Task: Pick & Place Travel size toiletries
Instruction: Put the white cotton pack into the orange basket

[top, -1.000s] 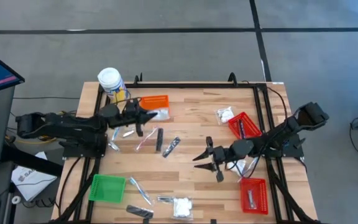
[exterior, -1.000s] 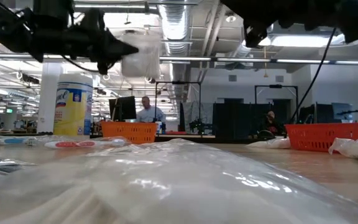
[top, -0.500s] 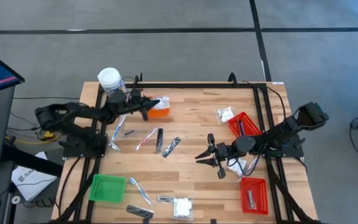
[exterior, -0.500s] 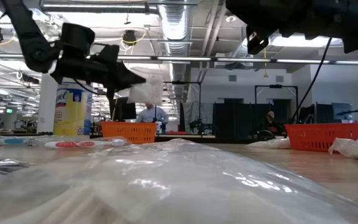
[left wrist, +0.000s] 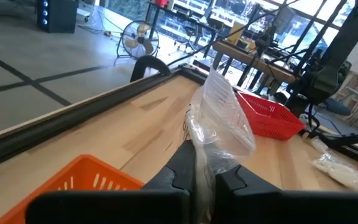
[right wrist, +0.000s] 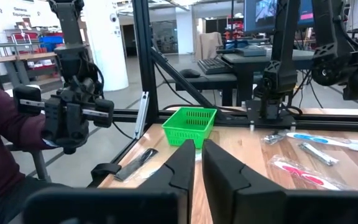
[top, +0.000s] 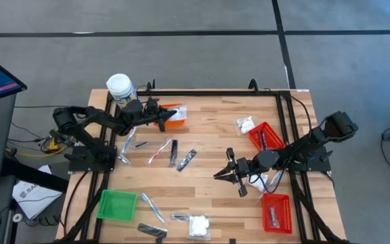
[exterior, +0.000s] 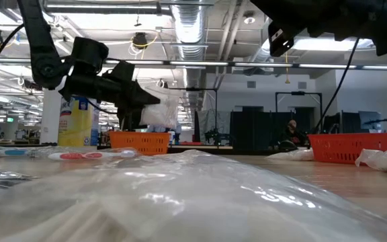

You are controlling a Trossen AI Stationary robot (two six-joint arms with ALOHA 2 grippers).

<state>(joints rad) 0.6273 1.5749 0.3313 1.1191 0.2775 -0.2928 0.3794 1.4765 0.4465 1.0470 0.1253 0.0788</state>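
Note:
My left gripper [top: 160, 117] is over the orange mesh basket [top: 173, 123] by the table's far left edge, shut on a white clear-wrapped packet [left wrist: 222, 118]. In the low view the packet [exterior: 160, 114] hangs just above the basket [exterior: 140, 141]. My right gripper [top: 223, 175] hovers shut and empty over the table's right middle. More toiletries lie flat on the wood: dark sachets [top: 173, 150], a clear-wrapped stick [top: 158, 153] and a white packet [top: 197, 225] near the near edge. My left gripper pinches the packet's clear wrapper at one end [left wrist: 199, 163] between its two fingers. The fingers [exterior: 143, 99] slant down from the table's left side. The packet is lifted clear and sticks out past the fingertips, over the orange basket.
A white-lidded jar [top: 120, 87] stands at the far left corner. A green basket [top: 117, 205] sits near left; two red baskets [top: 264, 135] [top: 276, 211] sit on the right, with white packets [top: 244, 125] beside the far one. A big crumpled clear wrapper [exterior: 193, 195] fills the low view's foreground.
My left gripper has carried the packet toward the table's far edge and down, from above the table's left middle to just over the orange basket. It has stayed shut on the packet throughout.

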